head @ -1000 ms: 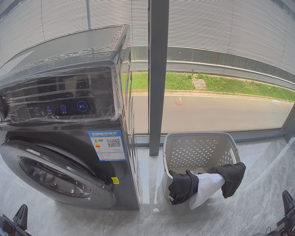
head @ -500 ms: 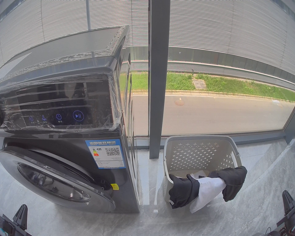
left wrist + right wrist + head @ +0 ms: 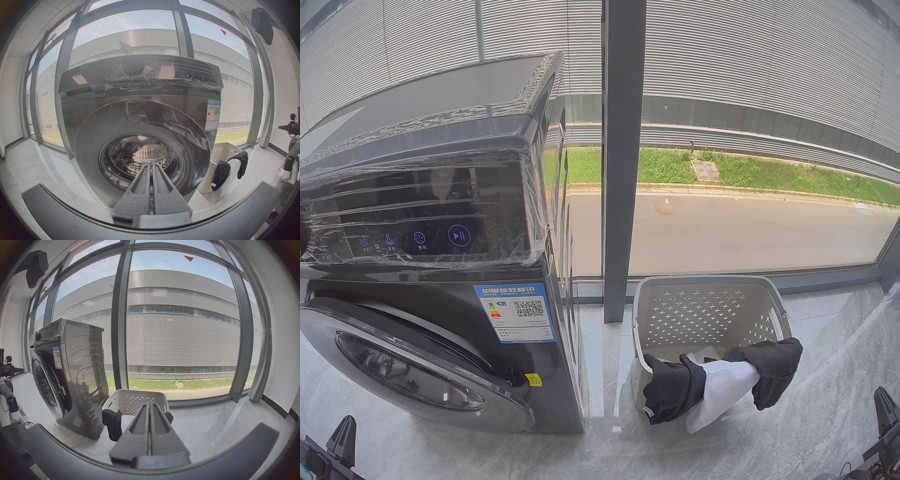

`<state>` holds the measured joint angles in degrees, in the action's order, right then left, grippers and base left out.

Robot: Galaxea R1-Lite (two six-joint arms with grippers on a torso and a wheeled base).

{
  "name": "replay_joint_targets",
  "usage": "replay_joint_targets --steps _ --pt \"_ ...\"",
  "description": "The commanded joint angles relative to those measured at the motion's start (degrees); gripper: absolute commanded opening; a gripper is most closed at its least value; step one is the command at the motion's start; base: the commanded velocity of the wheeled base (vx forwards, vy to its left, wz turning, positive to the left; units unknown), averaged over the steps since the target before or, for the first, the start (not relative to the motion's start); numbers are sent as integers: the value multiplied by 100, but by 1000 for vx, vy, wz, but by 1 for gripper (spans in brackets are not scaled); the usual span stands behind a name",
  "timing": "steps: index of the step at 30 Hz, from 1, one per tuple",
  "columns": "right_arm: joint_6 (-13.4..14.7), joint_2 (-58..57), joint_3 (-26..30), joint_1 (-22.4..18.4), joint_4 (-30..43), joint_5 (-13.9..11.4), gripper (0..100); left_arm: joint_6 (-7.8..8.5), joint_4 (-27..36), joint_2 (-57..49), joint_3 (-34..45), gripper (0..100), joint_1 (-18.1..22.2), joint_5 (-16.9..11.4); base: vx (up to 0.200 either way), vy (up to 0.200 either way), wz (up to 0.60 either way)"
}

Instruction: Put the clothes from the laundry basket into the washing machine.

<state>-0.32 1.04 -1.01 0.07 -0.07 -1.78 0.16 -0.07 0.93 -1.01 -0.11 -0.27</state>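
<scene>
The grey washing machine (image 3: 437,250) stands on the left, its round door (image 3: 406,375) slightly ajar. To its right sits the white laundry basket (image 3: 706,306). A black garment (image 3: 673,386), a white cloth (image 3: 725,384) and another black garment (image 3: 772,369) hang over its near rim. My left gripper (image 3: 151,165) is shut and empty, held low in front of the door glass (image 3: 140,156). Facing the basket (image 3: 134,399) from some distance, my right gripper (image 3: 149,404) is also shut with nothing in it.
A grey window post (image 3: 622,156) rises between the machine and the basket, with floor-to-ceiling glass behind. Pale marble floor (image 3: 831,406) spreads in front of and to the right of the basket. Plastic wrap covers the machine's control panel (image 3: 425,206).
The head view shifted slightly over the last second, so the camera moved. The clothes, the basket and the machine kept their places, and both grippers stayed shut.
</scene>
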Motion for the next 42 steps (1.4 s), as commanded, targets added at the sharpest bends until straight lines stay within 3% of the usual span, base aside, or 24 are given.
replay_joint_targets --steps 1,12,42 --pt "-3 -104 101 1 -1 -7 0 2 -1 -84 101 0 2 0 0 0 0" --pt "-3 -104 101 1 -1 2 0 11 -1 -84 101 0 2 0 0 0 0" --pt "-3 -104 101 1 -1 -7 0 2 -1 -84 101 0 2 0 -200 0 0"
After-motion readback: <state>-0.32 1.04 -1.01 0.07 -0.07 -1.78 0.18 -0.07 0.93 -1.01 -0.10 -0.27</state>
